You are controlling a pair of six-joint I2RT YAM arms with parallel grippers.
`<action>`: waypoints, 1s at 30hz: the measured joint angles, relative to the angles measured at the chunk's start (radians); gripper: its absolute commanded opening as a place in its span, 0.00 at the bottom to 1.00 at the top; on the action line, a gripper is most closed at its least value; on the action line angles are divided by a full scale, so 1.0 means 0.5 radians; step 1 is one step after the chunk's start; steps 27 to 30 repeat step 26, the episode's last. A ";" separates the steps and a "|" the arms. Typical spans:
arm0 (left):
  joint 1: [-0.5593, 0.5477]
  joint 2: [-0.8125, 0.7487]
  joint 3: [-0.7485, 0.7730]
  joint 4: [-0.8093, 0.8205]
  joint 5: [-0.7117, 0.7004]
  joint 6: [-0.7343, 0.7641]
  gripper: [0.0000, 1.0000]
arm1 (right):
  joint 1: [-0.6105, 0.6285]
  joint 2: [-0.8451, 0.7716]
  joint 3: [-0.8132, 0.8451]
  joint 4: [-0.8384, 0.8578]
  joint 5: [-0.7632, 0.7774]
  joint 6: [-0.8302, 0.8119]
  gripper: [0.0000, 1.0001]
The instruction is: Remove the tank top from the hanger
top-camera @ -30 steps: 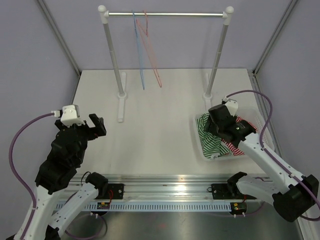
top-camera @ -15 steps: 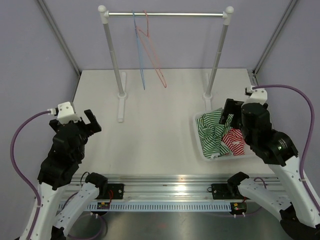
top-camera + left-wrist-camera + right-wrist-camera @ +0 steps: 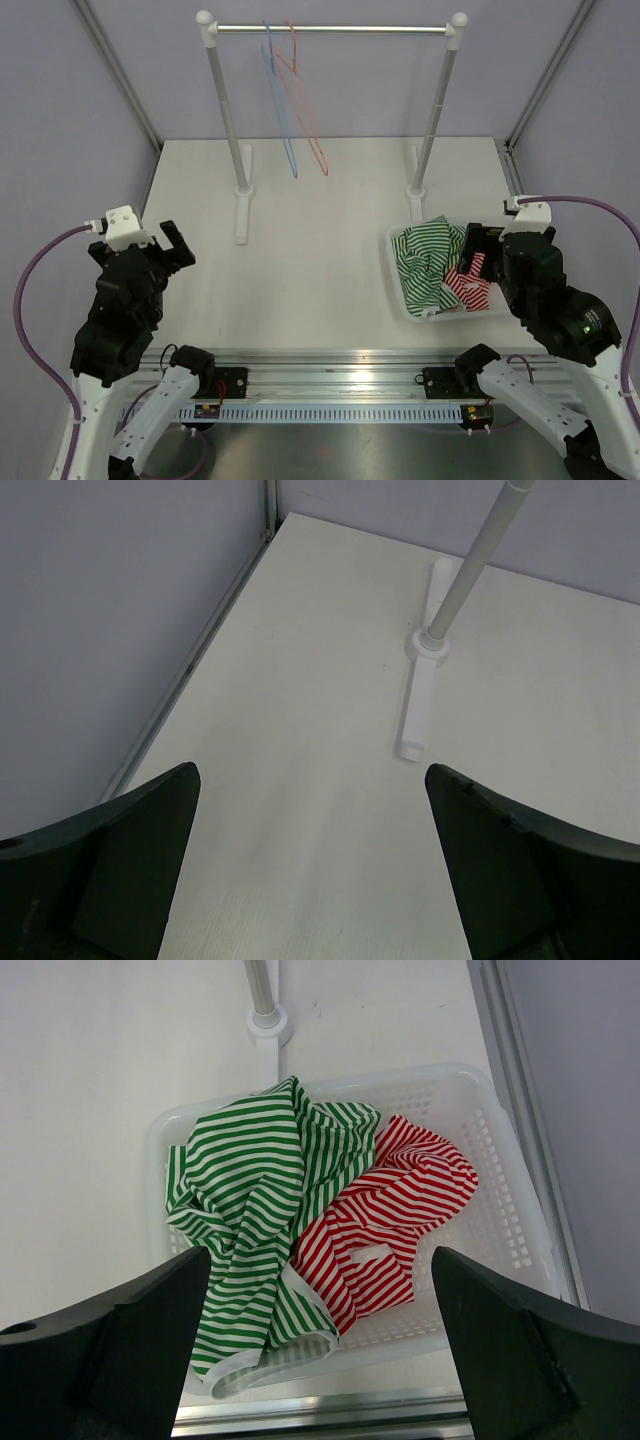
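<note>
A green-striped tank top (image 3: 420, 256) and a red-striped tank top (image 3: 465, 283) lie crumpled in a white basket (image 3: 400, 292) at the right. The right wrist view shows the green one (image 3: 250, 1200), the red one (image 3: 390, 1220) and the basket (image 3: 500, 1210). A blue hanger (image 3: 280, 110) and a red hanger (image 3: 305, 110) hang bare on the rail (image 3: 330, 29). My right gripper (image 3: 478, 252) is open and empty, raised over the basket. My left gripper (image 3: 168, 248) is open and empty at the left, above bare table.
The rack stands on two white posts, the left (image 3: 225, 110) and the right (image 3: 435, 110), each with a foot on the table. The left post foot (image 3: 420, 695) shows in the left wrist view. Metal frame rails run along the table's sides and near edge.
My right gripper has risen from the basket and shifted a little to the right, leaving both tops in it. My left arm has drawn back to the left. The hangers sway slightly.
</note>
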 measured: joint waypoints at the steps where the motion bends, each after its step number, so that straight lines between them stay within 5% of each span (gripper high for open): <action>1: 0.000 -0.011 -0.002 -0.006 0.008 0.010 0.99 | 0.000 -0.014 -0.003 -0.002 -0.001 -0.002 0.99; 30: 0.002 -0.098 -0.061 -0.014 0.196 0.051 0.99 | 0.000 -0.043 -0.080 0.061 -0.077 0.010 1.00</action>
